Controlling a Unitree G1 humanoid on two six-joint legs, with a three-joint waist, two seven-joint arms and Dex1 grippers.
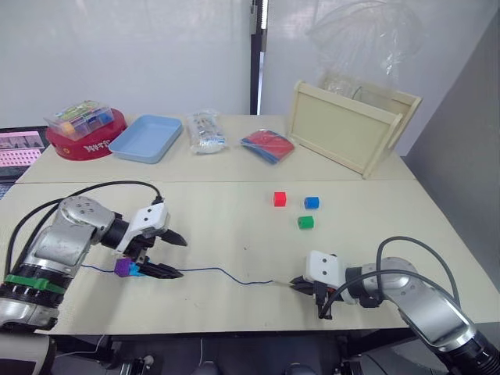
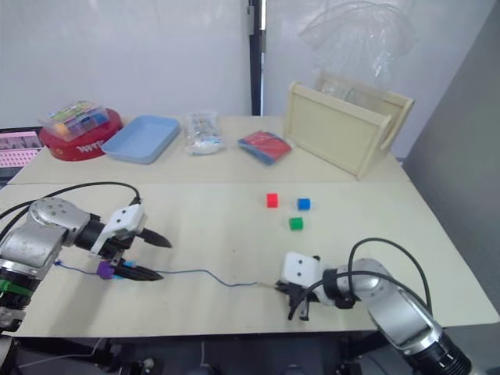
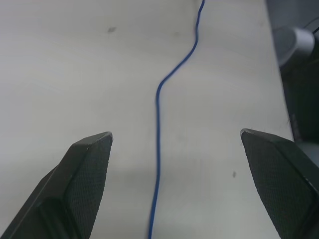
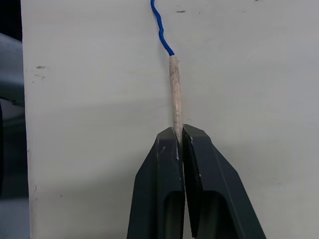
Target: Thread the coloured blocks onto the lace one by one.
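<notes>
At the near edge of the counter (image 1: 234,226), your right tool (image 4: 178,132) is clamped on the pale stiff tip (image 4: 174,89) of the lace (image 1: 226,273), its two fingers pressed together around it. From that tip the blue cord runs across the counter toward your left tool (image 1: 175,256), whose fingers stand wide apart with the cord lying between them in the left wrist view. Just beside the lower left finger you see a purple block (image 1: 123,267) and a cyan block (image 1: 135,270), touching each other and sitting on the lace. Beyond your right tool, well apart from the cord, three loose blocks rest on the counter: a red block (image 1: 280,199), a blue block (image 1: 312,202) and a green block (image 1: 305,222) close together.
</notes>
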